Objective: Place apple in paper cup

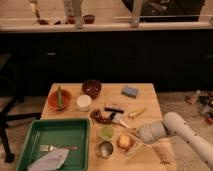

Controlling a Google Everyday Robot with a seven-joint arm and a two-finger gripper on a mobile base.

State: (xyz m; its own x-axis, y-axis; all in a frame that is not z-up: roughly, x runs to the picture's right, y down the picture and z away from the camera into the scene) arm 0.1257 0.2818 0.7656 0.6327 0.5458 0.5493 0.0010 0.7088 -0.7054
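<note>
Paper cup (84, 102) stands left of centre on the table (150, 101), well apart from the apple (124, 142), which sits near the front edge (a shiny metal cup (105, 149) just to its left). Right beside the apple, on its right, the gripper (136, 147) is down low at table level, jaws spread wide and not closed on it.
</note>
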